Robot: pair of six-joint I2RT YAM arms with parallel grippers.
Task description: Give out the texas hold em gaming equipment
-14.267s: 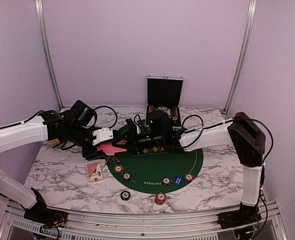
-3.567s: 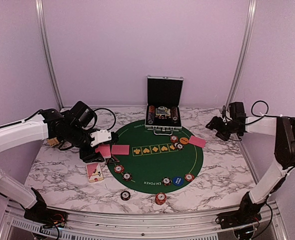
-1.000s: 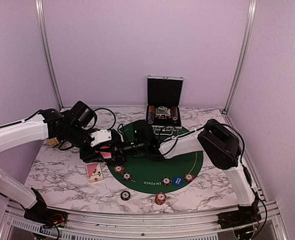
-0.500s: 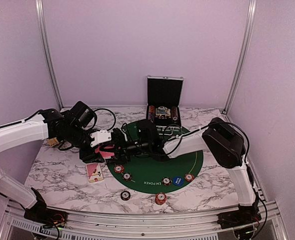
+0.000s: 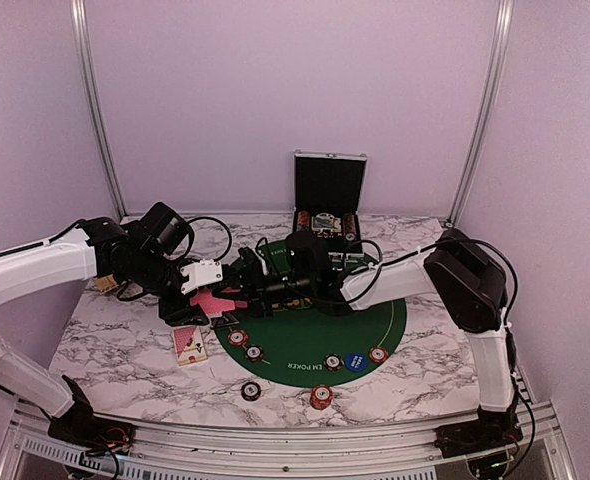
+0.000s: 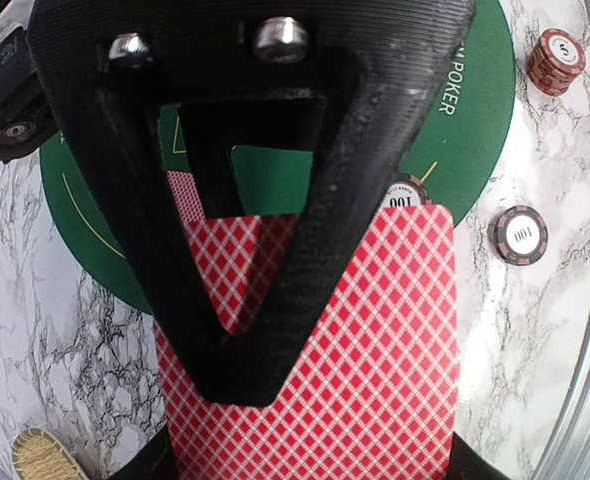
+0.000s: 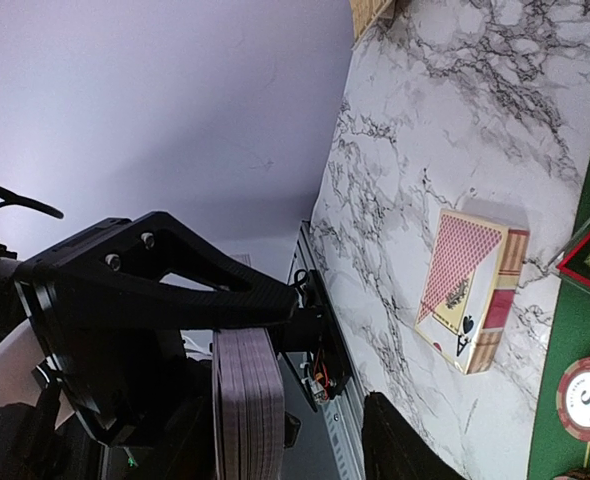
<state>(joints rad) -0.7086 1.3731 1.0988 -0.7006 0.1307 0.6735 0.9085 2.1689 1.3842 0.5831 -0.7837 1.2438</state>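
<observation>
1. Table top [image 5: 125, 350]: smooth, marble-patterned, with a slight sheen.
2. Round mat [image 5: 305, 340]: matt green felt.
3. Playing cards [image 6: 375, 340]: smooth printed paper.
4. Left gripper fingers [image 6: 375, 120]: matt black plastic, finely ribbed, with shiny metal screws [image 6: 280, 38].
5. Case [image 5: 329, 180]: dark, with bright metal edging.

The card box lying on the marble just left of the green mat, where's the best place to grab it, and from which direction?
Take the card box across its two long edges, coming straight down from above. It lies flat on the marble table with bare marble along both long sides, leaving room on either side, and its thickness should give some wall to squeeze.
</observation>
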